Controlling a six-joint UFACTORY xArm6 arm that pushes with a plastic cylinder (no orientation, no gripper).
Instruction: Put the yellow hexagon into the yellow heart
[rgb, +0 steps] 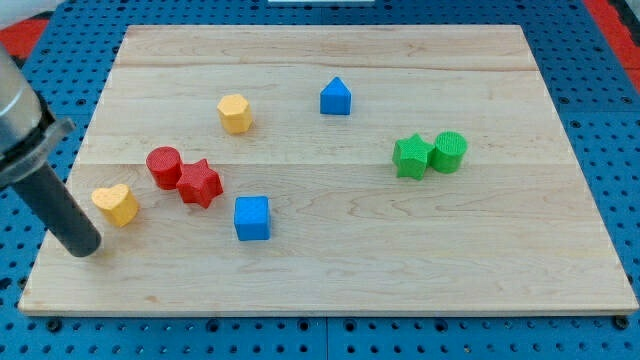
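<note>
The yellow hexagon (235, 113) stands in the upper left part of the wooden board (400, 260). The yellow heart (117, 204) lies near the board's left edge, lower down. My tip (84, 248) rests on the board just below and left of the yellow heart, a short gap from it. It is far from the yellow hexagon, which lies up and to the right. The rod rises to the view's upper left.
A red cylinder (164, 166) and a red star (199, 183) touch each other between the heart and the hexagon. A blue cube (252, 218) sits below them. A blue triangular block (336, 97) is at the top middle. A green star (411, 157) and green cylinder (450, 152) touch at the right.
</note>
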